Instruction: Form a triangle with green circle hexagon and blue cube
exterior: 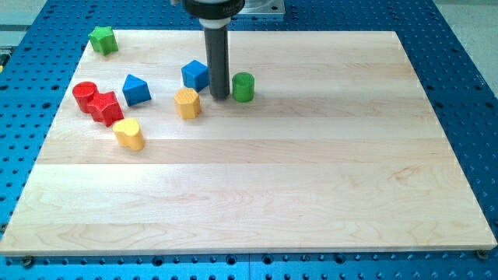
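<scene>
The green circle [243, 86], a short cylinder, stands in the upper middle of the wooden board [311, 179]. The blue cube [195, 75] sits to its left, slightly higher in the view. The yellow hexagon [187, 103] lies below the cube. My tip [220, 96] rests on the board between the three blocks, just left of the green circle, right of the blue cube and up-right of the hexagon. The rod rises from there to the view's top.
A blue triangular block [136, 89], a red cylinder [85, 95], a red star-like block [106, 108] and a yellow heart [129, 134] sit at the left. A green star-like block [103, 39] is at the top left corner. Blue perforated table surrounds the board.
</scene>
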Available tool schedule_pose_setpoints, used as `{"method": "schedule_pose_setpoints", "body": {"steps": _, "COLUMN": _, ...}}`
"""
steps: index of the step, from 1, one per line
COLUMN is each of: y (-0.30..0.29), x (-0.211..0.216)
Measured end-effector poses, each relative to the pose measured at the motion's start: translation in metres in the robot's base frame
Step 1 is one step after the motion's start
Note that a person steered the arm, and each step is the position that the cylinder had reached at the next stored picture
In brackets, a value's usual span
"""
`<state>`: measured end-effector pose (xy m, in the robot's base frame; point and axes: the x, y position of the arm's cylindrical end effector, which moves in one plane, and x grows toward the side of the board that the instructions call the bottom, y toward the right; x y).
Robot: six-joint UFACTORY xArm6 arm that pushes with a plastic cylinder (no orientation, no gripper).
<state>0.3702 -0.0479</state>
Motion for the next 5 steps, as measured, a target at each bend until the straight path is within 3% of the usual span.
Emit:
{"method": "schedule_pose_setpoints", "body": {"steps": 2, "y": -0.039, "x": 0.004}}
{"method": "schedule_pose_setpoints", "body": {"steps": 5, "y": -0.053, "x": -0.023}}
